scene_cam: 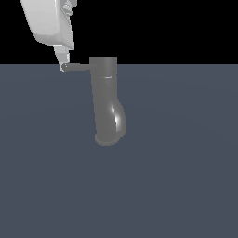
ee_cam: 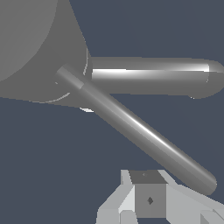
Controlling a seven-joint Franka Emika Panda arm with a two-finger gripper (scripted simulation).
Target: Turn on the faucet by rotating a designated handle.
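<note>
The faucet (scene_cam: pixel 106 100) stands upright mid-tabletop (scene_cam: pixel 186 186), its handle (scene_cam: pixel 78 67) jutting toward the exterior view's left, where the fingers (scene_cam: pixel 62 60) meet the rod's tip, seemingly placed to push it round, though their spread cannot be told.

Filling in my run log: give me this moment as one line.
faucet: upright | handle: sticks out sideways from top | pincer: at handle tip | grip: cannot tell

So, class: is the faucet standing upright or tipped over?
Upright: the faucet rises from its rounded base, with the handle projecting sideways from its top.
</note>
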